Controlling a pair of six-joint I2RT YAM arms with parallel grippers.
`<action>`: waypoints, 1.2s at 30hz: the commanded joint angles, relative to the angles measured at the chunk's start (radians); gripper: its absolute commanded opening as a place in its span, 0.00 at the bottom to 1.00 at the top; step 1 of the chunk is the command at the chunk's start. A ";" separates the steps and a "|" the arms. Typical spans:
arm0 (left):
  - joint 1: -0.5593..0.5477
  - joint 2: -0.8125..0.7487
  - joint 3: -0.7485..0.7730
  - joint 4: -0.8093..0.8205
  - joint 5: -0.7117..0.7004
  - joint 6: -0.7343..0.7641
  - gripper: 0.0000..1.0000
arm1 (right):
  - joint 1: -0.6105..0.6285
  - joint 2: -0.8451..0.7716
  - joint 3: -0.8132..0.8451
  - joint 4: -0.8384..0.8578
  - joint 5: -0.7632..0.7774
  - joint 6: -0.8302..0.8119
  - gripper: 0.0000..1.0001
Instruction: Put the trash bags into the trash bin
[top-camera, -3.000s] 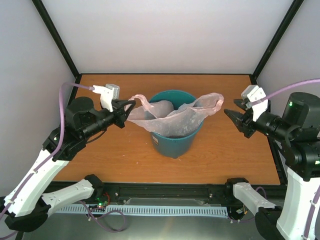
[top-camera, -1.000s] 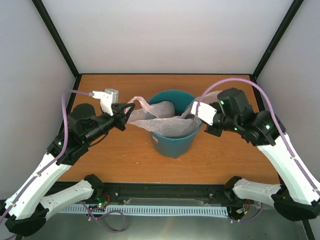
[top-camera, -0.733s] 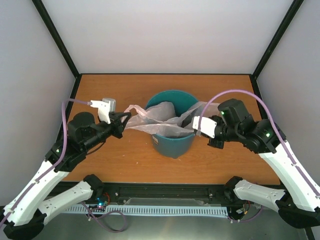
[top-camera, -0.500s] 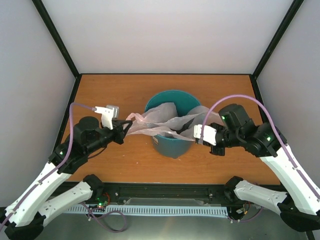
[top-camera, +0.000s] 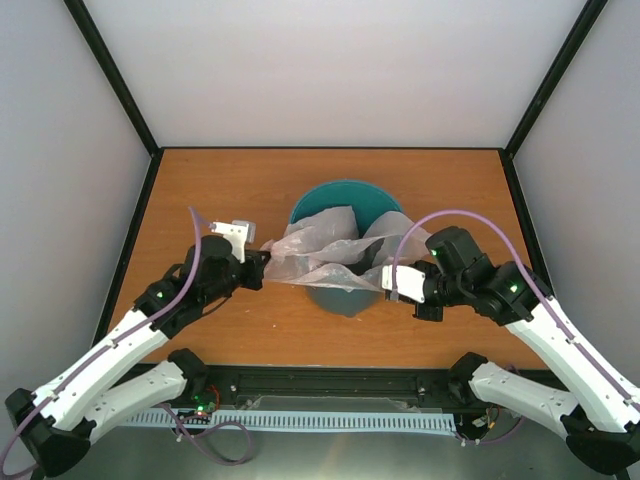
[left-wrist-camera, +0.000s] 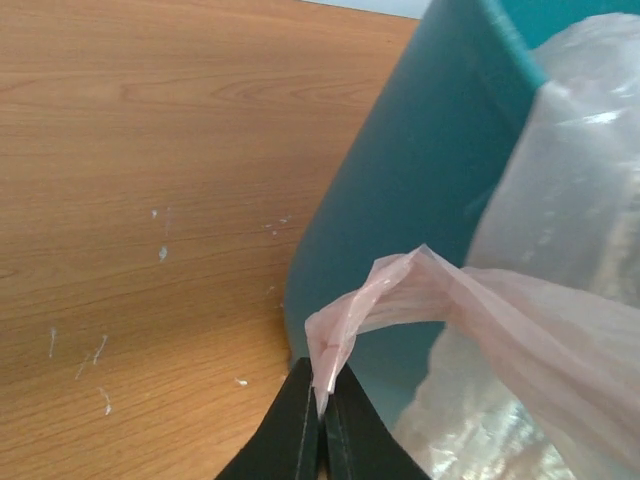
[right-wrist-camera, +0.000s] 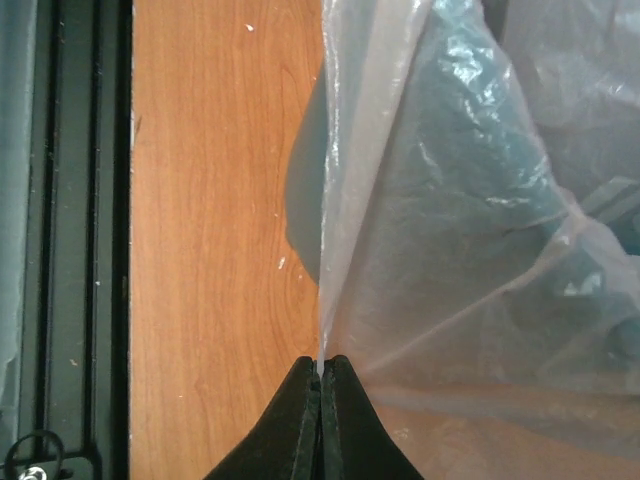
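Far left in the overhead view: left gripper, well above the table, just beside the near-left side of the trash bin. Clamped on a twisted pink end of the trash bag. Plain in the left wrist view: 2 black fingers pressed together, the thin strip of film caught between them and rising up and right toward the teal wall. Lower parts of those fingers cut off by the frame's bottom edge.

At centre: bin upright on the table, its far rim, dark inside and lower front wall clearly seen from above. Near rim and upper front wall covered by crumpled translucent film, draped across the mouth and spilling down the near side. Hard to judge how much of the bag sits inside and how much lies over the edge. No lettering to be made out on the film.

Right of centre: right gripper, at the bin's near-right side, its tips lost from above behind the white wrist block and the film. Settled by the right wrist view: 2 fingers closed together on a taut edge of the bag, the film fanning up and right. Bin there mostly a dim teal shape through the plastic. At that view's left margin, a black rail along the table's edge.
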 joint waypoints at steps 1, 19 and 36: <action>0.006 0.031 -0.020 0.106 -0.094 -0.029 0.01 | 0.009 -0.021 -0.067 0.103 0.056 0.004 0.03; 0.007 0.090 -0.192 0.385 -0.269 -0.068 0.01 | 0.009 -0.094 -0.312 0.353 0.122 0.039 0.03; 0.007 -0.169 -0.120 0.247 -0.227 0.016 0.62 | 0.009 -0.131 0.074 0.034 -0.304 0.081 0.52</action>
